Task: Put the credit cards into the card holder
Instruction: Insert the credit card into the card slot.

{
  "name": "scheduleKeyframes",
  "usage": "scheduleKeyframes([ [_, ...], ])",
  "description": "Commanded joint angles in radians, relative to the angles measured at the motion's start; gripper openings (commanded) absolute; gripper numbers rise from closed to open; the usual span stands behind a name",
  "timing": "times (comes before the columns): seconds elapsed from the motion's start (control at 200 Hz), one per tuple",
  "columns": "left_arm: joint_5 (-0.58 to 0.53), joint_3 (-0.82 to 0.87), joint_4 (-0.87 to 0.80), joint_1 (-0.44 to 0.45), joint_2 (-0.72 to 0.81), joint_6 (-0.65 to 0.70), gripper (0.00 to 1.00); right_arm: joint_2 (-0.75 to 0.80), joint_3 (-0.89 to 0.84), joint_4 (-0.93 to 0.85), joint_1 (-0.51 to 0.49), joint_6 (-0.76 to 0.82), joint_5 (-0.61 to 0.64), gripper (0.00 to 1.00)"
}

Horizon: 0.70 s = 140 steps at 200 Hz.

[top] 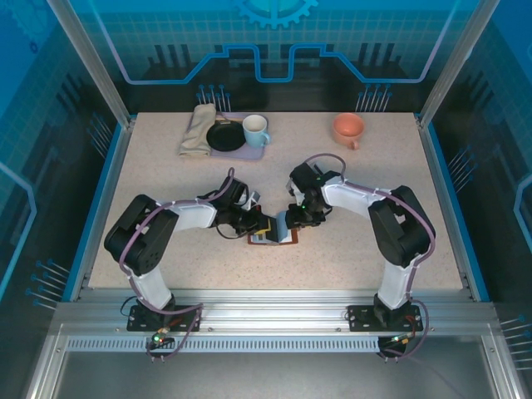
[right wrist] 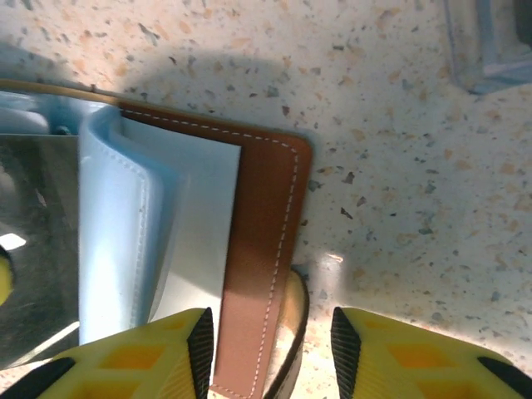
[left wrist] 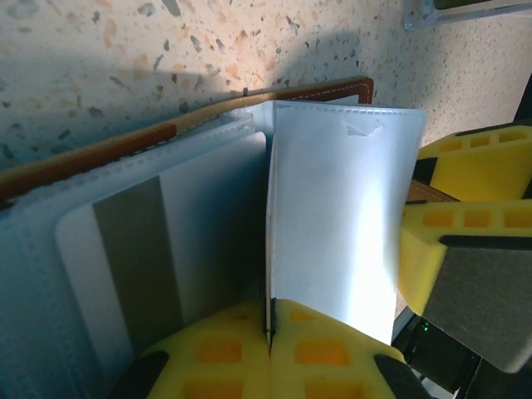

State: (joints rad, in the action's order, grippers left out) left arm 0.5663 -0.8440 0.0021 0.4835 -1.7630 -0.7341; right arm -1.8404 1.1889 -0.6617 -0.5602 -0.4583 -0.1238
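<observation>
The card holder (top: 273, 233) lies open on the table between the two arms, brown cover down. My left gripper (left wrist: 271, 328) is shut on the edge of one of its pale translucent sleeve pages (left wrist: 332, 216), holding that page upright. A white credit card with a grey stripe (left wrist: 133, 258) sits in the sleeve to the left of it. My right gripper (right wrist: 270, 349) is open, its fingers either side of the brown stitched cover edge (right wrist: 262, 249) without pinching it. A curved tab (right wrist: 297, 328) sticks out beside that edge.
At the back left a beige cloth (top: 197, 130), a black plate (top: 225, 136) and a pale blue mug (top: 255, 130) rest on a lavender tray (top: 249, 153). An orange cup (top: 348, 128) stands at the back right. A clear-grey tray corner (right wrist: 490, 41) lies close by.
</observation>
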Motion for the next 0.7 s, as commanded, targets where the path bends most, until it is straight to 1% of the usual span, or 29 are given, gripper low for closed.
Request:
scheduleKeyframes([
  [0.0,0.006,0.021,0.014,0.004,-0.017,0.001,0.04,0.044,0.000,-0.009,0.006,-0.033,0.003,0.47],
  [0.07,-0.001,0.017,0.002,0.003,-0.008,0.004,0.04,0.070,0.003,-0.034,0.009,-0.049,0.065,0.49],
  [0.12,-0.008,0.017,-0.003,0.001,-0.003,0.005,0.04,0.094,-0.001,-0.033,0.012,-0.051,0.079,0.51],
  [0.265,-0.009,0.012,-0.011,0.000,0.004,0.007,0.04,0.124,0.011,-0.033,0.017,-0.057,0.071,0.53],
  [0.36,-0.001,0.008,-0.006,0.000,0.000,0.005,0.04,0.098,0.016,0.007,0.016,-0.048,-0.037,0.56],
  [0.445,0.004,0.004,-0.003,0.000,-0.001,0.004,0.04,0.051,0.035,-0.016,0.004,-0.045,0.015,0.58],
  [0.48,0.005,0.005,0.000,-0.002,-0.002,0.002,0.05,0.036,0.032,-0.009,0.005,-0.043,0.015,0.60],
  [0.63,0.015,0.020,0.036,-0.006,-0.006,-0.022,0.05,-0.031,0.026,0.032,0.010,-0.033,-0.030,0.57],
  [0.695,0.026,0.032,0.070,-0.010,-0.011,-0.043,0.05,-0.060,0.031,0.031,0.010,-0.029,-0.034,0.54],
])
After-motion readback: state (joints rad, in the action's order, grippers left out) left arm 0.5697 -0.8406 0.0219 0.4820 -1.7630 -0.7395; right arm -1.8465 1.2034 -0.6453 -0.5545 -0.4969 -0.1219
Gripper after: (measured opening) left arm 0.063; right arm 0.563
